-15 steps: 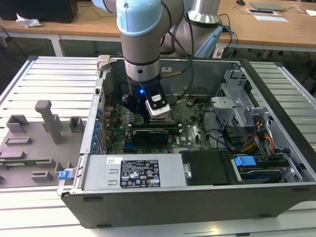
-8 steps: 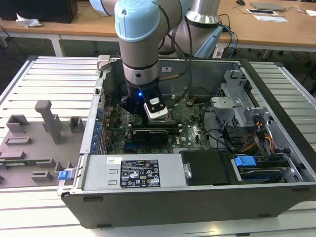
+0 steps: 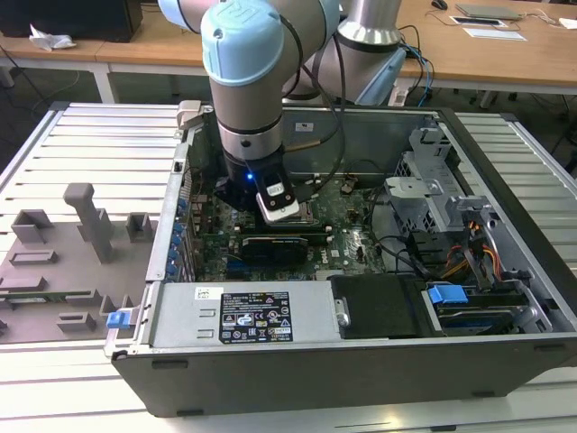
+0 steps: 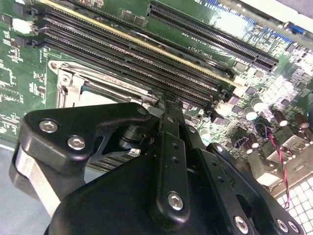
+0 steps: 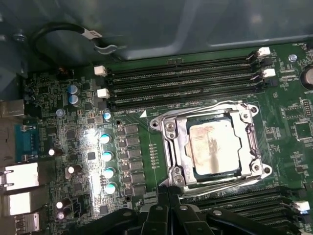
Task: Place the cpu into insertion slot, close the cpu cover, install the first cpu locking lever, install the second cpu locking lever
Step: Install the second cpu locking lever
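Note:
The cpu point(image 5: 213, 147) lies flat in the insertion slot point(image 5: 215, 175) on the green motherboard, its pale metal face showing. The silvery cpu cover point(image 5: 171, 147) is down around it, framing it through its window. Thin wire levers point(image 5: 205, 108) run along two sides of the frame. My gripper point(image 5: 169, 208) hangs just beside the socket's edge, fingers together and holding nothing. In the second wrist view the gripper point(image 4: 166, 103) sits over the socket corner point(image 4: 68, 83). In the exterior view the gripper point(image 3: 281, 209) reaches down into the open computer case.
Long black memory slots point(image 5: 186, 81) flank the socket on both sides. Capacitors point(image 5: 105, 156) and rear ports point(image 5: 19, 176) stand beside it. The power supply point(image 3: 257, 316), drive cage point(image 3: 451, 207) and loose cables crowd the case. A grey fixture tray point(image 3: 72, 244) lies at the exterior view's left.

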### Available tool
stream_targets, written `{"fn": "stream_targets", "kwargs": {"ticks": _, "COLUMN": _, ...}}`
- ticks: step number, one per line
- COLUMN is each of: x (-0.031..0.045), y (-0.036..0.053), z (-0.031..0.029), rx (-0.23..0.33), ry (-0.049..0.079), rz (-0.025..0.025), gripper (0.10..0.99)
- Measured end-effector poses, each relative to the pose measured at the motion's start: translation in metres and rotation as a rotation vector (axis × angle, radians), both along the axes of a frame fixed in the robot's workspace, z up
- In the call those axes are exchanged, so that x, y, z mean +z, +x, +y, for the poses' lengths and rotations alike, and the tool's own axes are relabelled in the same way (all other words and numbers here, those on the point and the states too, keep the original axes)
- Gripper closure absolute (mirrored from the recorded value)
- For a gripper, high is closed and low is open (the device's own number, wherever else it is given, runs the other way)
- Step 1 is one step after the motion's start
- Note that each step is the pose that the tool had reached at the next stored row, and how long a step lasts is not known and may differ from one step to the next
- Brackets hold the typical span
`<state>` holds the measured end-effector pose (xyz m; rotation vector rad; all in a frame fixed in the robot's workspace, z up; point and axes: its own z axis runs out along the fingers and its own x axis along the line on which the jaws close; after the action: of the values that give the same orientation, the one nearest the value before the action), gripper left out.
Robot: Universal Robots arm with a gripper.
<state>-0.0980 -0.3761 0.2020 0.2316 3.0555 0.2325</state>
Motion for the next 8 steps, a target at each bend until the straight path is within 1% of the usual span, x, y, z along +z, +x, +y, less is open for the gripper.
{"fn": "stream_targets", "kwargs": {"ticks": 1, "x": -0.0016, "y": 0.0000, "z": 0.0000, "rx": 0.000, "ry": 0.005, "rz": -0.0007, "gripper": 0.980}}
{"fn": "stream_targets", "kwargs": {"ticks": 5, "x": -0.0035, "y": -0.0001, "z": 0.0000, "rx": 0.000, "ry": 0.007, "rz": -0.0002, "gripper": 0.980}}
{"fn": "stream_targets", "kwargs": {"ticks": 7, "x": -0.0023, "y": 0.0000, "z": 0.0000, "rx": 0.000, "ry": 0.007, "rz": -0.0005, "gripper": 0.980}}
{"fn": "stream_targets", "kwargs": {"ticks": 8, "x": 0.0010, "y": 0.0000, "z": 0.0000, "rx": 0.000, "ry": 0.007, "rz": -0.0007, "gripper": 0.980}}
